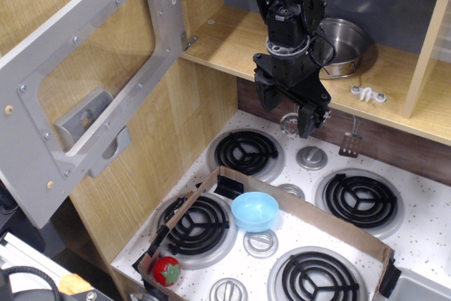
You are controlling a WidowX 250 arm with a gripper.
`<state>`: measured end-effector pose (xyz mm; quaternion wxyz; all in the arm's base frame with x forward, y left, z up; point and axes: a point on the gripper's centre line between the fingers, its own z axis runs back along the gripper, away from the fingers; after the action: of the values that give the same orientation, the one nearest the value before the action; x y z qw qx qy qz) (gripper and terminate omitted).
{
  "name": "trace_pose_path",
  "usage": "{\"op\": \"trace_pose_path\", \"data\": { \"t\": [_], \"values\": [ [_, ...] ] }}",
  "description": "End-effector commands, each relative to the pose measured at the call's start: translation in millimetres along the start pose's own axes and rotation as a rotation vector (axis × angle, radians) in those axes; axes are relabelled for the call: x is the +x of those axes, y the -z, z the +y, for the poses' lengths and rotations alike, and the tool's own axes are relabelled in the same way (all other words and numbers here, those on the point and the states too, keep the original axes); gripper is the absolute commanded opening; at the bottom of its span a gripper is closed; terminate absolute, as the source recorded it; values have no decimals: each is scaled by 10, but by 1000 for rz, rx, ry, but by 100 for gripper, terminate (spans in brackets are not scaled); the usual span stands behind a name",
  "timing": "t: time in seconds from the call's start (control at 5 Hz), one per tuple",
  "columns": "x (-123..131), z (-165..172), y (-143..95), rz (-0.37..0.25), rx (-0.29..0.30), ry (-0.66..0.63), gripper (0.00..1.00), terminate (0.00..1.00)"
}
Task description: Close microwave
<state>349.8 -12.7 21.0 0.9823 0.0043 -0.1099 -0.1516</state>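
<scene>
The microwave is a light wood cubby (232,40) at the top, with its large grey door (168,29) swung wide open to the left. The door's clear window shows the wood wall behind it. The inner face of the door is towards me, so its handle and buttons are hidden. My black gripper (287,109) hangs in front of the cubby's lower edge, right of the door's hinge side. Its jaws stand open and hold nothing. It is not touching the door.
A steel pot (343,46) sits inside the cubby behind the arm. A small grey bracket (84,121) is on the wall behind the door. Below is a white stovetop (423,244) with a cardboard tray (310,211), a blue bowl (254,211) and a red toy fruit (167,271).
</scene>
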Motion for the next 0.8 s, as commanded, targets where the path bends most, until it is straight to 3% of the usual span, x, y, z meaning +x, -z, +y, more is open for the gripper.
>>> {"op": "trace_pose_path", "data": {
  "t": [0.0, 0.4, 0.6],
  "values": [
    [0, 0, 0, 0, 0, 0, 100, 0],
    [-176, 181, -490, -13, 79, 11, 100, 0],
    [-372, 298, -751, 20, 101, -6, 100, 0]
  ]
}}
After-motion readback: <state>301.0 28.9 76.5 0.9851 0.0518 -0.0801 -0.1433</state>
